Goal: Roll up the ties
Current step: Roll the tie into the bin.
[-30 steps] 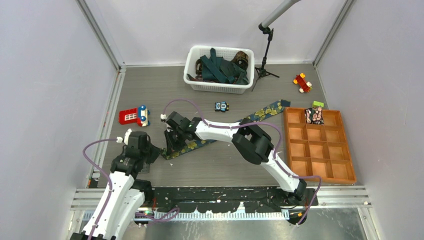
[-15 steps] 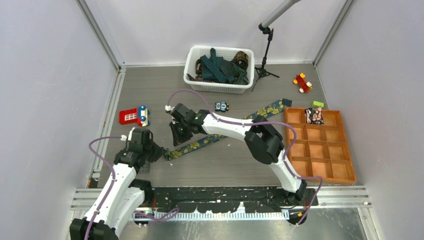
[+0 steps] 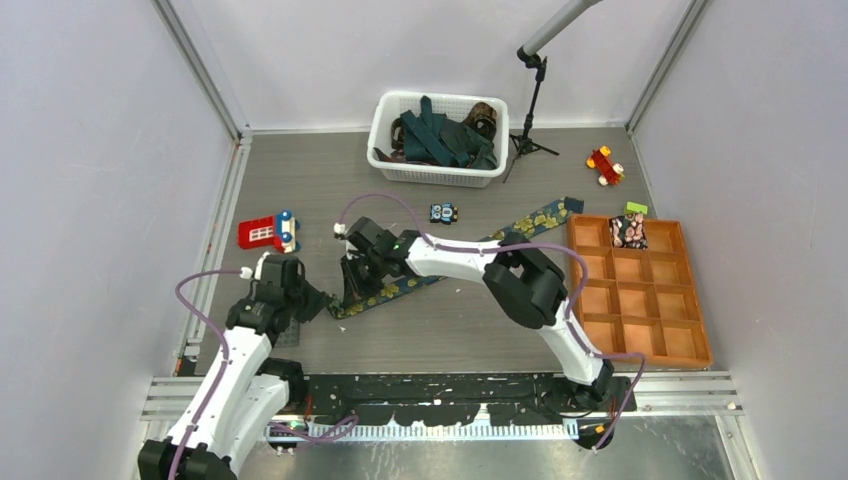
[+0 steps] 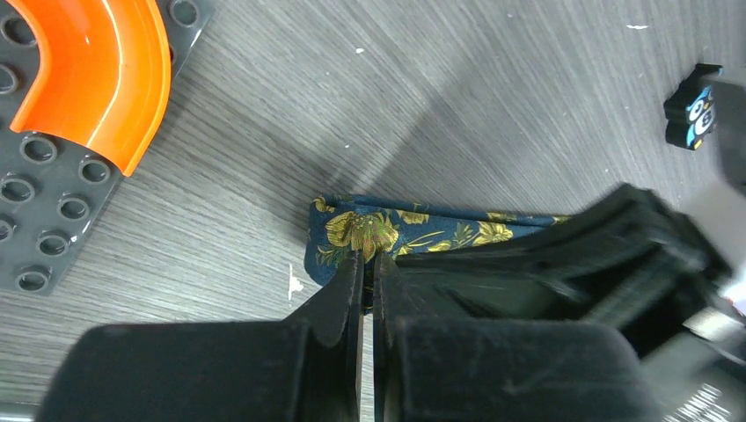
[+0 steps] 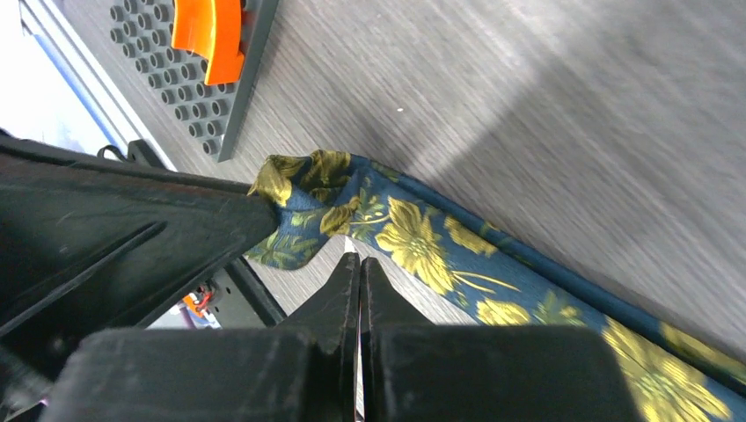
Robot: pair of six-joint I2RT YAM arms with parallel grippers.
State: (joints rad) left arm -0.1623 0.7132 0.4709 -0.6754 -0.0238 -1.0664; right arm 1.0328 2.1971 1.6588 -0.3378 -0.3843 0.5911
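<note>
A navy tie with yellow-gold flowers [image 3: 520, 228] lies flat in a diagonal across the floor, from the orange tray down to the left. My left gripper [image 3: 322, 305] is shut on its near, bunched end [image 4: 352, 233], which also shows in the right wrist view [image 5: 299, 189]. My right gripper [image 3: 352, 292] is shut and empty; its tips [image 5: 359, 259] hover just beside the tie's edge, close to the left fingers [image 5: 132, 237]. Several more ties [image 3: 440, 135], teal and brown-patterned, are piled in a white basket [image 3: 437, 97]. A rolled brown-patterned tie [image 3: 628, 230] sits in a top compartment of the tray.
The orange compartment tray [image 3: 706, 340] stands at the right. A grey studded baseplate with an orange arc [image 4: 53, 176] lies next to the tie's end. A red toy [image 3: 265, 232], an owl block [image 3: 444, 212], a red-yellow toy [image 3: 604, 165] and a tripod [image 3: 530, 110] stand around.
My right gripper rose toward the back, then came back to hover beside the tie near its near end. My left gripper edged slightly right, still at the tie's end.
</note>
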